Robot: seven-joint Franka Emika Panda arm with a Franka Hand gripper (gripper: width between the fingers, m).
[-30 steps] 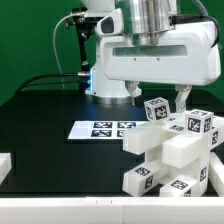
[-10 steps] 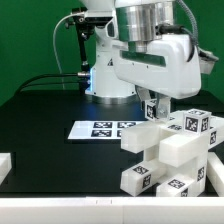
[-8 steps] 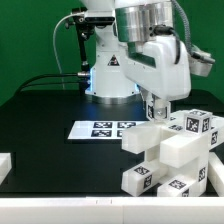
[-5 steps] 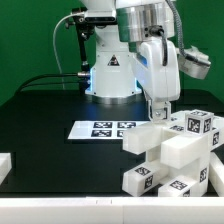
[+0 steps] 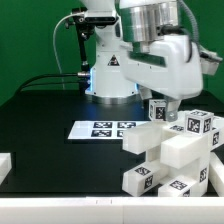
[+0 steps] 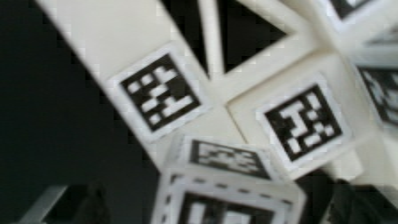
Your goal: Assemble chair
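At the near right of the exterior view, the chair [image 5: 172, 152] stands on the black worktop [image 5: 45, 125] as a blocky stack of tagged white parts. Just behind lies the marker board [image 5: 104, 129]. Gripper [image 5: 163, 110] above the stack's top block; its jaws are spread.

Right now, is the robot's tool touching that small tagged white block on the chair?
Cannot tell. In the exterior view the tool sits right over the block, hiding any gap.

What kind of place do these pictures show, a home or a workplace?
Probably a robotics lab bench, not a home. A robot arm stands on a black table, a marker board lies flat on it, and the white chair parts carry printed square tags.
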